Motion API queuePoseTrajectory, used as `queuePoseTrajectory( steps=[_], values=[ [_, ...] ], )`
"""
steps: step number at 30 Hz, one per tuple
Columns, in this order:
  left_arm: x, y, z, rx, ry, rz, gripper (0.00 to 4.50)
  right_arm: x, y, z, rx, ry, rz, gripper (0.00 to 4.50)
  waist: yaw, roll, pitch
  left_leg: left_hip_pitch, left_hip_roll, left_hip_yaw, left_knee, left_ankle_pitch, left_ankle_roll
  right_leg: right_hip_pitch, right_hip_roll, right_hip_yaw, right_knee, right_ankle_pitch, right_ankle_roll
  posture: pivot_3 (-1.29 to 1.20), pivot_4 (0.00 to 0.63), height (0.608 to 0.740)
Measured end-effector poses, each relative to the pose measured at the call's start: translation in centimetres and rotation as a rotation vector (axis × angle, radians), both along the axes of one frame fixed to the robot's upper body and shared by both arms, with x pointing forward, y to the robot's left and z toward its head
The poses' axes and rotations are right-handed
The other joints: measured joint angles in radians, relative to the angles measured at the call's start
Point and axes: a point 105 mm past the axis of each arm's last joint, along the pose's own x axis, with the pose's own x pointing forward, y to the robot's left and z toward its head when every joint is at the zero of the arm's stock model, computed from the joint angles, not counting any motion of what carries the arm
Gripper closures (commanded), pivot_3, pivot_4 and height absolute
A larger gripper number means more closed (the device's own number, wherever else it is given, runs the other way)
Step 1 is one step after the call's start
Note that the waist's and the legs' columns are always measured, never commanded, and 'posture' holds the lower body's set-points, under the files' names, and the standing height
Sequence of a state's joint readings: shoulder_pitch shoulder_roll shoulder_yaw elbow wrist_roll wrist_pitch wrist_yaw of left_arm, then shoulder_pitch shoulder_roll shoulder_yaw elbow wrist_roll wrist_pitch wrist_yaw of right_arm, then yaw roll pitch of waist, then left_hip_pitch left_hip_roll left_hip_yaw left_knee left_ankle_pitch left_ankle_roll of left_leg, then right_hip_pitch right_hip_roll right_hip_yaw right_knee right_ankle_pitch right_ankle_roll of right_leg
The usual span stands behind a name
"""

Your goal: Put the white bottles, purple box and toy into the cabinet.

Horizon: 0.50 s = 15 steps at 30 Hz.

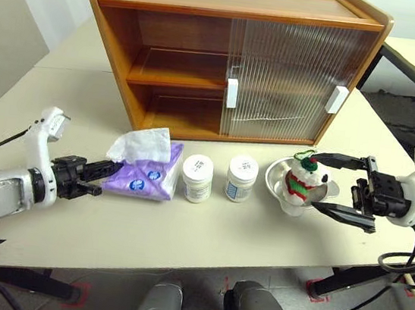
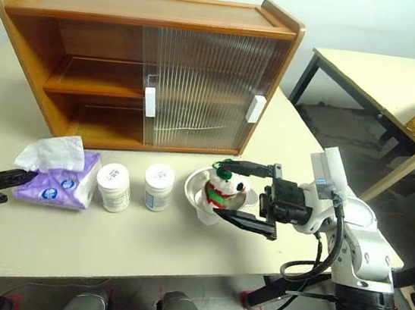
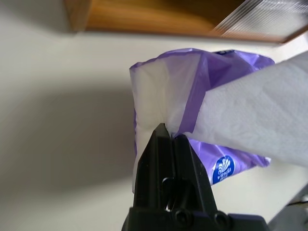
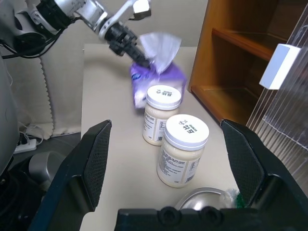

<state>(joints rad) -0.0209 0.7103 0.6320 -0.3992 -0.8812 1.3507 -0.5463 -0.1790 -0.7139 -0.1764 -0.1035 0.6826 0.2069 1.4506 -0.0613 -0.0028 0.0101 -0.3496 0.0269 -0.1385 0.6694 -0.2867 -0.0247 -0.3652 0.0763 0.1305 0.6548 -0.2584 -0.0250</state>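
The left gripper (image 3: 169, 135) has its jaws pinched on the end of the purple tissue pack (image 1: 146, 176), which lies on the table (image 1: 181, 236) beside two white jars (image 1: 218, 178). The right gripper (image 1: 341, 185) stands spread wide around the plush bear (image 1: 303, 179) in its steel bowl (image 1: 275, 175), before the cabinet (image 1: 235, 59).

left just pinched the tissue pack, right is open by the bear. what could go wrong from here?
1. The left gripper is shut on only an end fold of the purple box; the soft wrap could slip or tear on lifting.
2. The loose tissue may pull out or snag on the cabinet edge.
3. The right gripper stands open around the toy sitting in the steel bowl; closing could catch the bowl's rim.
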Motion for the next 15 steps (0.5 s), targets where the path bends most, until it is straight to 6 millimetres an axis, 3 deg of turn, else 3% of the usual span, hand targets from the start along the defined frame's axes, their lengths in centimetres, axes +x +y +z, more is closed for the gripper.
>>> queuePoseTrajectory(
  steps=[9, 12, 15],
  values=[
    [1.8, -1.7, 3.9, -0.156, -0.164, 0.046, 4.47, 0.2, 0.4, 0.1, -0.007, -0.008, 0.013, 0.0, 0.013, -0.004, 0.003, 0.006, -0.003, 0.009, 0.001, 0.0, 0.001, 0.007, -0.001, 0.008, 0.0, -0.002, 0.006, -0.08, 0.014, 0.74],
    [2.0, -1.9, 4.3, -0.153, -0.167, 0.062, 4.47, 0.3, 0.6, 0.1, -0.012, -0.008, 0.017, 0.0, 0.015, -0.005, 0.003, 0.009, -0.004, 0.01, 0.001, -0.001, 0.002, 0.01, 0.0, 0.019, 0.0, -0.008, 0.016, -0.08, 0.014, 0.74],
    [1.9, -2.0, 4.3, -0.13, -0.154, 0.063, 4.47, 0.3, 0.6, 0.1, -0.012, -0.007, 0.017, 0.0, 0.016, -0.006, 0.004, 0.012, -0.004, 0.012, 0.001, -0.001, 0.002, 0.01, 0.0, 0.021, 0.0, -0.008, 0.016, -0.08, 0.012, 0.74]
  ],
)
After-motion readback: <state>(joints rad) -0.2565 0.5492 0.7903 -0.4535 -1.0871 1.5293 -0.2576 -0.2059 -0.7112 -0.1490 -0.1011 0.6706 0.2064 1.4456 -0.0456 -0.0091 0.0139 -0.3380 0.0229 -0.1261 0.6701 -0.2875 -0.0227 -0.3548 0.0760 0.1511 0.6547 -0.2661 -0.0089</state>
